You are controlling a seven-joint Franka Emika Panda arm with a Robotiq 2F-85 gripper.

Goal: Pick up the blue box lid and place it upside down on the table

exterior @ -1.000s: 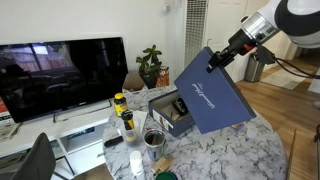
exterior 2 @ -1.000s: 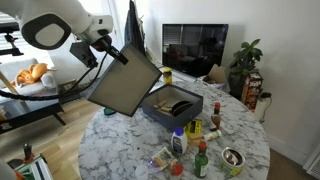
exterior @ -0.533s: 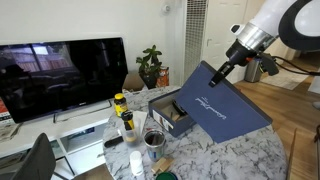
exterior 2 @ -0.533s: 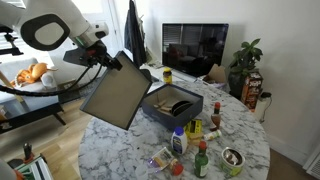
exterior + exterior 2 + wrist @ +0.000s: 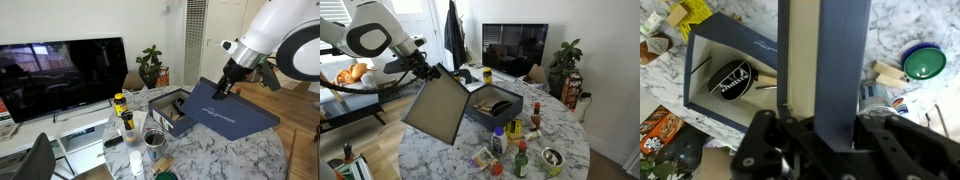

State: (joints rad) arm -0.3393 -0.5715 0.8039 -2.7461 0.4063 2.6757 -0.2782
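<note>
My gripper (image 5: pixel 224 87) is shut on one edge of the blue box lid (image 5: pixel 232 107). The lid hangs in the air beside the box, tilted with its navy top showing in one exterior view and its pale inside (image 5: pixel 438 108) in the other, where the gripper (image 5: pixel 428 70) grips its upper edge. In the wrist view the lid (image 5: pixel 835 60) runs up from between my fingers (image 5: pixel 830 125). The open navy box base (image 5: pixel 492 102) stands on the round marble table (image 5: pixel 560 135), with a dark round item inside (image 5: pixel 732 78).
Bottles (image 5: pixel 128 122), a cup and small tins crowd the table near the box (image 5: pixel 515 140). A TV (image 5: pixel 60 75) on a low white stand and a potted plant (image 5: pixel 150 65) are behind. A green-lidded jar (image 5: pixel 925 62) lies beside the lid.
The lid has swung down and away from the box, from nearly upright to a flatter tilt. My gripper has lowered with it.
</note>
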